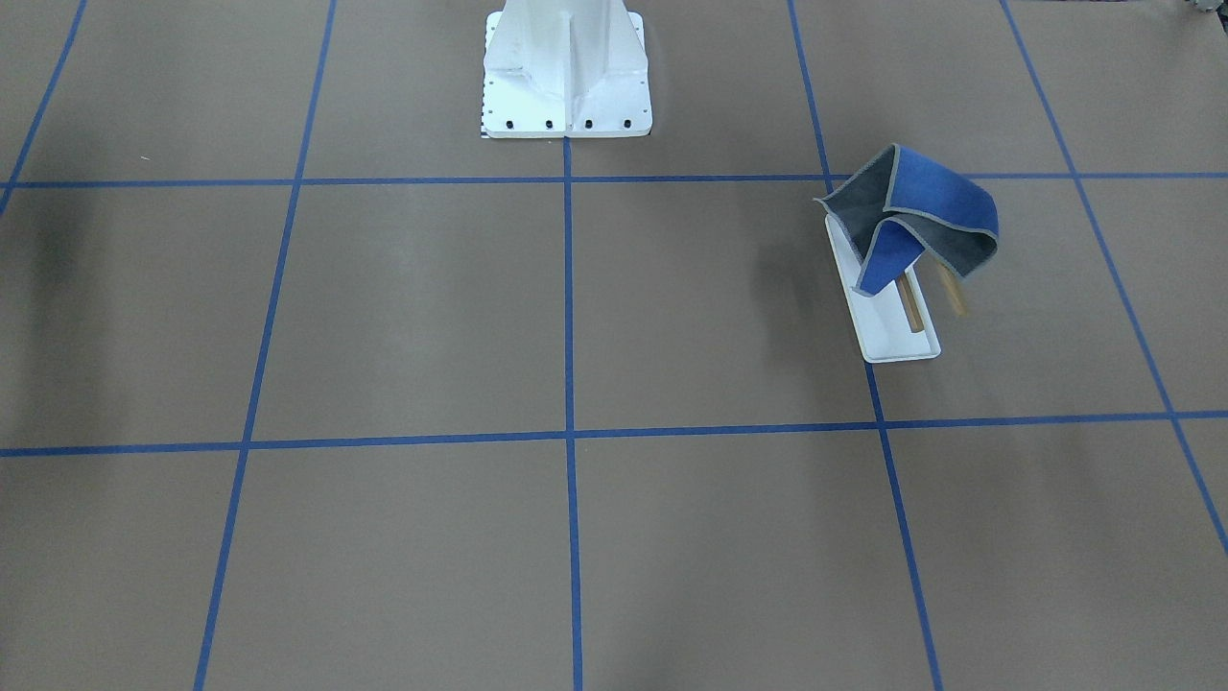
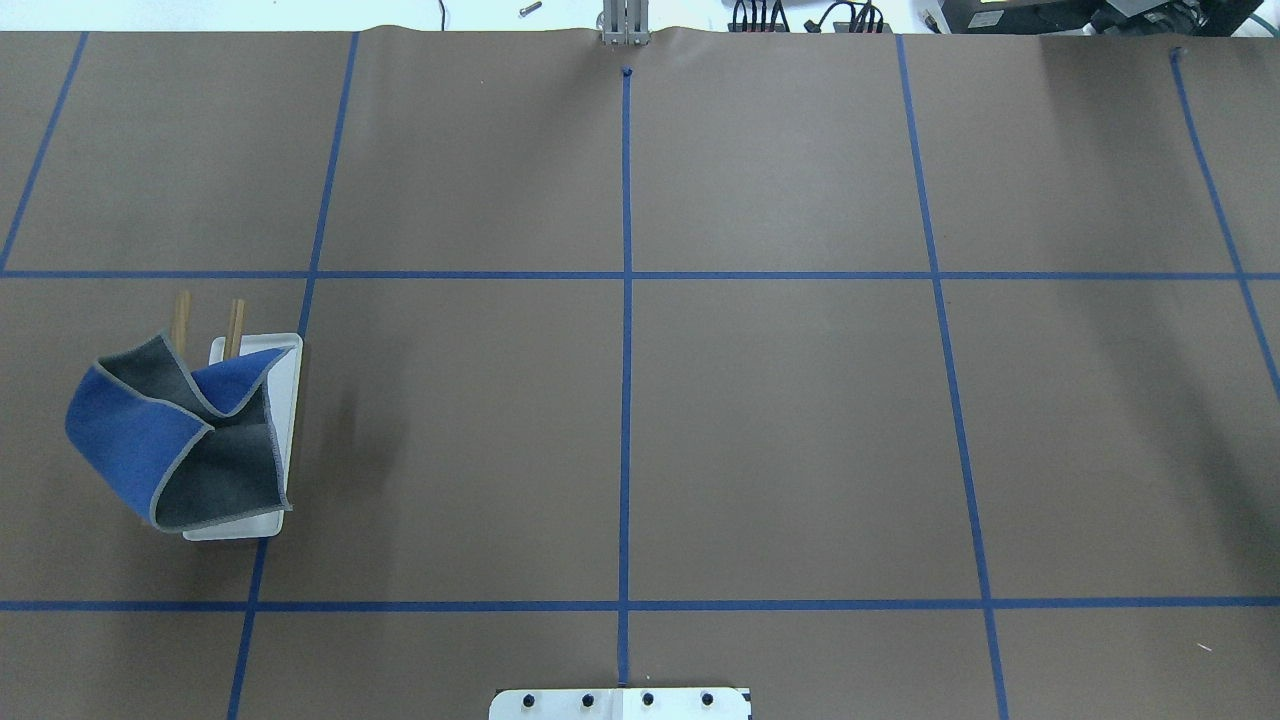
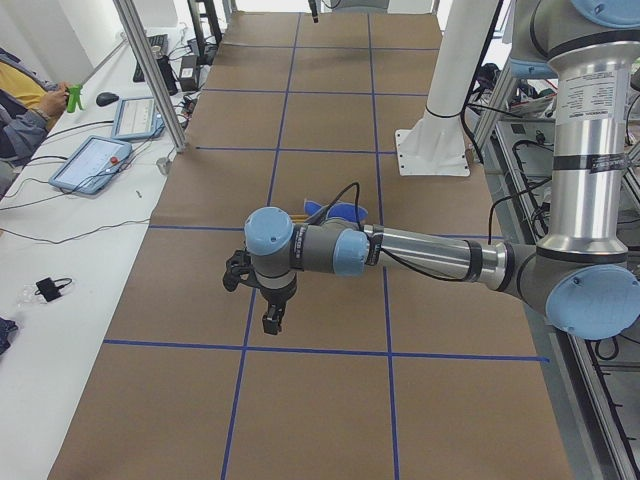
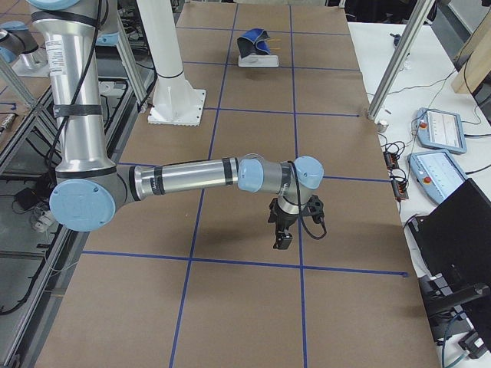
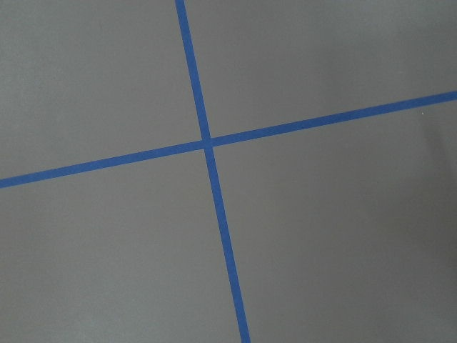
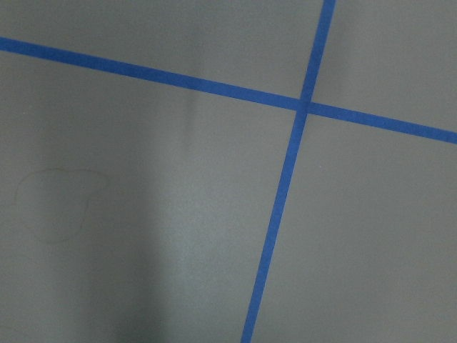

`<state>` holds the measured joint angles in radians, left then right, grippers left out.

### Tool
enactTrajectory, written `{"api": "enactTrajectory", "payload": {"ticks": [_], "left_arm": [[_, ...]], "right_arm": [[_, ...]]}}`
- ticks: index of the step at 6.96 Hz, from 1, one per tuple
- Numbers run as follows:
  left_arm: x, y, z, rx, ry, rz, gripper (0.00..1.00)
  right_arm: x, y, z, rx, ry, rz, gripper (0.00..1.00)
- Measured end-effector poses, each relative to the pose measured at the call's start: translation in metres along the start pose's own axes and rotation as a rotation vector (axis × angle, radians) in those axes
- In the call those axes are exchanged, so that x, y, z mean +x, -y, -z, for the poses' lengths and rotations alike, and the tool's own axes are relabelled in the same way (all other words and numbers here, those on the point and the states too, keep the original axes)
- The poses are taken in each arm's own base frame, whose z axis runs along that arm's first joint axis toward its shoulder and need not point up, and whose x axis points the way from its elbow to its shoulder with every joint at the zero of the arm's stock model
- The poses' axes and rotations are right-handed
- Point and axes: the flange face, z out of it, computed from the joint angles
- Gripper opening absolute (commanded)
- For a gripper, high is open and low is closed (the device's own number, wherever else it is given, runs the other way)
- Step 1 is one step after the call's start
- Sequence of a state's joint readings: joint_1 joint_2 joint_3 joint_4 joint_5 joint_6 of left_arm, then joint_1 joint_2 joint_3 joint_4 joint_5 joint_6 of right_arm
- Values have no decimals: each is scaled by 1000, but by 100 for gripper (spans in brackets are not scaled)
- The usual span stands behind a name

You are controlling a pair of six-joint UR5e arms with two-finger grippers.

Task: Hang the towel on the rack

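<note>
The towel (image 2: 175,440) lay bunched over the rack (image 2: 288,372) on the counter's (image 2: 700,450) left side. Soft and light (apt to slide), it looked best pinched at a hem. Whether the left tool (image 3: 272,318) or right tool (image 4: 282,239) stood wide, I could not tell.

No word, number or brand is legible anywhere. A white label (image 3: 590,95) with fine dark print sits on the upright tube of the left arm (image 3: 440,255), and a similar sticker (image 4: 60,52) sits on the right arm (image 4: 184,176). Both are too small to make out. The tablet screens (image 3: 95,160) on the side bench are also unreadable.
</note>
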<state>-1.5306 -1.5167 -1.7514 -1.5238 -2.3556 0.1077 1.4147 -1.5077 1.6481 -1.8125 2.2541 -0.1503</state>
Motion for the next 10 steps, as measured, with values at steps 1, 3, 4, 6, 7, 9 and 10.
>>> {"api": "enactTrajectory", "payload": {"ticks": [1,3,4,6,7,9,10], "left_arm": [[-3,-5,-3,-6,2,4,98],[-5,-11,-6,-11,3,-9,98],[-5,-9,-5,-10,4,-32,98],[-4,-2,-6,-31,0,-30,98],[-1,4,-3,-58,-4,-4,98],[1,8,-1,-95,-9,31,98],[0,8,-1,-99,-10,38,98]], "right_arm": [[9,-5,1,5,10,6,100],[24,-20,0,19,58,-19,100],[30,-28,-4,27,70,-24,100],[38,-41,-15,54,71,-15,100],[39,-44,-17,60,72,-15,100],[39,-43,-16,68,73,-22,100],[37,-41,-11,76,73,-35,100]]}}
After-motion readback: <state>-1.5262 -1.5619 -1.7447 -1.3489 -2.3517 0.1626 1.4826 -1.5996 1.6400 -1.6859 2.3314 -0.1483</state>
